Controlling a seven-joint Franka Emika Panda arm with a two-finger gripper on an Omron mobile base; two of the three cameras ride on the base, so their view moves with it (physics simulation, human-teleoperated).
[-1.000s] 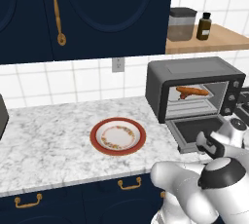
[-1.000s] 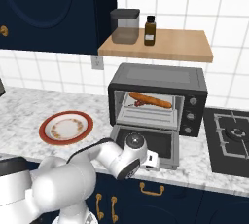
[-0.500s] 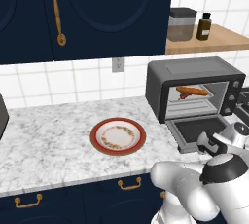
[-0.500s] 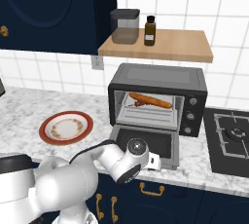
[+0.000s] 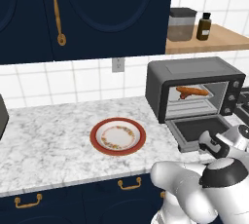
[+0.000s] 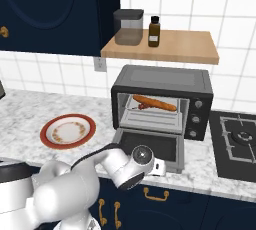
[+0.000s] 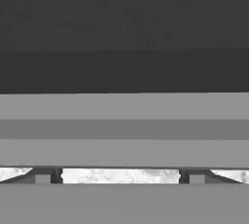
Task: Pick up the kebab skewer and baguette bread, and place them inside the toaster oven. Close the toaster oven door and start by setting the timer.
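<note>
The toaster oven (image 5: 194,69) (image 6: 160,76) stands at the counter's right, and its door (image 5: 194,128) (image 6: 150,144) is dropped flat open. On the wire rack lies the orange-brown baguette bread (image 5: 192,91) (image 6: 154,103). A small dark red bit beside it looks like the kebab skewer (image 6: 143,107). My gripper (image 5: 210,141) (image 6: 159,168) sits right at the door's front edge. In the hand view the door's grey bar handle (image 7: 124,130) is very close, with marble counter showing under it. My fingertips are hidden, so their state is unclear.
A red-rimmed plate (image 5: 118,136) (image 6: 68,130) with nothing on it lies left of the oven. A stove (image 6: 240,139) is to the oven's right. A wooden shelf (image 6: 175,49) above it carries a jar and a dark bottle. Dark blue cabinets hang overhead.
My hand has crept slightly to the right along the door's front edge. The door stays down and the food has not moved.
</note>
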